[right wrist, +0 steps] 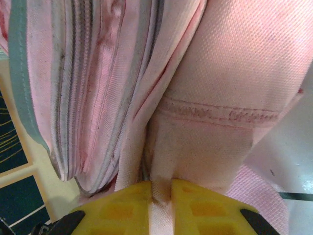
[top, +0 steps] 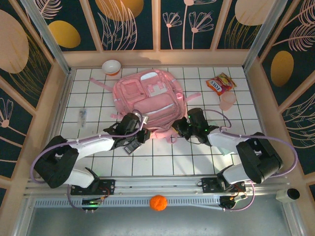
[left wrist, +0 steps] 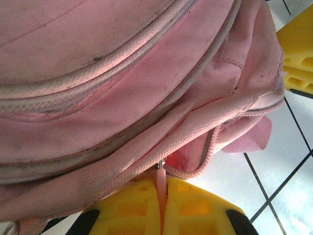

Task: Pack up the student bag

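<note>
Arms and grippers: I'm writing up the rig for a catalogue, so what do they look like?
The left arm and right arm have white shells, bulky black joints and lilac cables. The left gripper and right gripper carry blocky yellow fingers with recessed pockets.

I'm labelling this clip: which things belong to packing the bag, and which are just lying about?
In the job: student bag; left gripper, shut on its zip pull; right gripper, pinching its fabric.
Lying about, untouched: bowl; snack packet; pale pink round piece; orange ball.
</note>
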Tool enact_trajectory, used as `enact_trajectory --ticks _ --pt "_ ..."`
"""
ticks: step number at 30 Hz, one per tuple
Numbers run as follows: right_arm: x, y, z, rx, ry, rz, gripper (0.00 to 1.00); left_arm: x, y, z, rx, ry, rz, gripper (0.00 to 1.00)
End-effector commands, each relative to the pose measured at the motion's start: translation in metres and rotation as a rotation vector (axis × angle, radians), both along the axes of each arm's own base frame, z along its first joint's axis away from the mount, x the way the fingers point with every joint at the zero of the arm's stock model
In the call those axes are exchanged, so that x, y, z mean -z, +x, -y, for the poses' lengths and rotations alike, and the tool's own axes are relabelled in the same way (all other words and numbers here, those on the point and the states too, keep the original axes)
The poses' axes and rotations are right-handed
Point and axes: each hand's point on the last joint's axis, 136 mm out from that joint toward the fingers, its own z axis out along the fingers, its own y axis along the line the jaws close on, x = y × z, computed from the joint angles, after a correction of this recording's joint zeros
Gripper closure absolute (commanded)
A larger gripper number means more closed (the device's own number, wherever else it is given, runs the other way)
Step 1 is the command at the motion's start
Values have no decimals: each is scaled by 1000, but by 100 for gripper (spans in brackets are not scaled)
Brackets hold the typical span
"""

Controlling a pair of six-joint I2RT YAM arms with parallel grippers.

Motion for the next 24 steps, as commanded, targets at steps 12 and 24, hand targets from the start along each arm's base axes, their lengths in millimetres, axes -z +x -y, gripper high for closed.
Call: enact_trajectory --ticks 12,24 --pt "-38 14 17 -125 -114 145 75 -81 8 63 159 -125 233 34" --pt "-85 -4 49 -296 -302 307 54 -92 24 -14 583 251 682 11"
